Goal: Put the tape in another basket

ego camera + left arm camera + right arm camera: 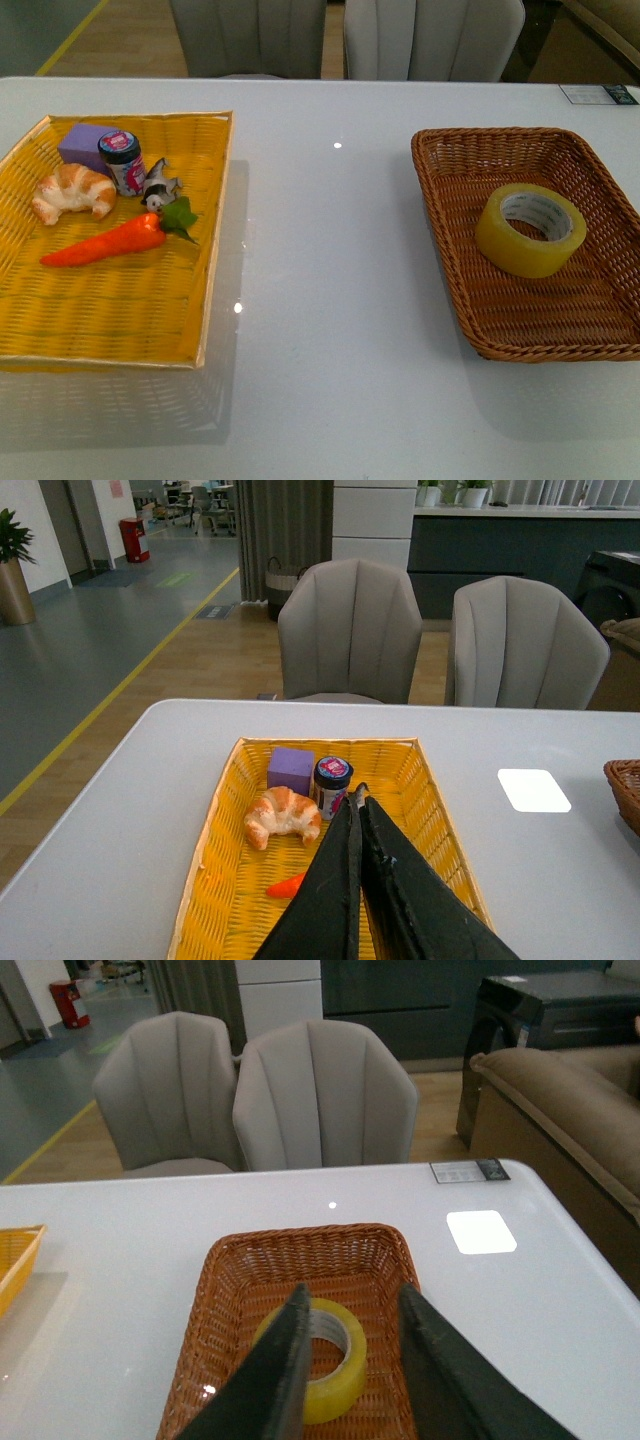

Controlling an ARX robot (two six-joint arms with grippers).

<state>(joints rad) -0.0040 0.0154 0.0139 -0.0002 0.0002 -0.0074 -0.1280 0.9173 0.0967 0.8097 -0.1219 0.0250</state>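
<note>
The tape (pixel 515 246), a yellowish roll with a white core, lies in the brown wicker basket (pixel 520 352) on the right of the white table. In the right wrist view my right gripper (pixel 352 1292) is open and empty, above the near part of the basket (pixel 300 1260), with the tape (pixel 340 1380) showing between its fingers, apart from them. In the left wrist view my left gripper (pixel 358 798) is shut and empty above the yellow woven tray (pixel 230 880). Neither arm shows in the front view.
The yellow tray (pixel 215 230) on the left holds a croissant (pixel 72 192), a purple block (pixel 85 145), a small jar (pixel 122 160), a toy carrot (pixel 105 245) and a small figure (pixel 158 188). Two grey chairs (pixel 430 40) stand behind the table. A card (pixel 598 94) lies at the far right edge.
</note>
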